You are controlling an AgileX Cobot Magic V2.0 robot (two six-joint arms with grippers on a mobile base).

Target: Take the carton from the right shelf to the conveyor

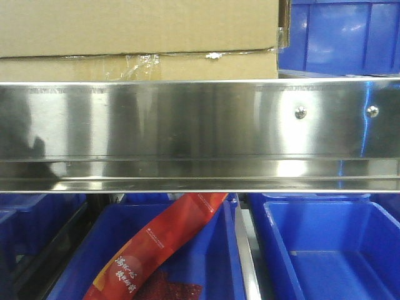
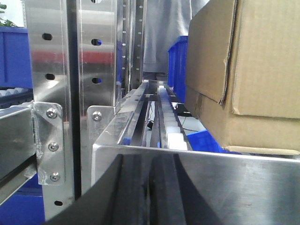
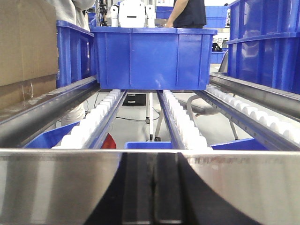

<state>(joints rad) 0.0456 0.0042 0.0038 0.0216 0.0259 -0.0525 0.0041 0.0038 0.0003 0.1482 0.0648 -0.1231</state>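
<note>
**Carton on the steel shelf, both grippers closed at the rail**

The carton (image 1: 137, 28) sits on top of the right shelf (image 1: 187, 125), at the upper left of the front view. Its deep upper part overlaps the lower and crinkled clear tape (image 1: 131, 59) runs along the seam. Just to its right stands a blue bin (image 1: 337, 37), above the rail's two screw heads (image 1: 300, 112).

Under the rail, a red packet (image 1: 169, 240) leans in a blue bin (image 1: 215, 265). It carries white Chinese characters, too tilted and small to read for sure. The neighbouring bin (image 1: 275, 250) shows only its blue floor.

The left gripper (image 2: 149, 164) is low at the rail, its dark fingers pressed together on nothing, with the carton up to its right. The right gripper (image 3: 153, 161) is likewise closed and holding nothing. Ahead of it another blue bin (image 3: 150, 58) rides the white rollers (image 3: 183, 117), contents hidden, and the carton edges in at the left.
</note>
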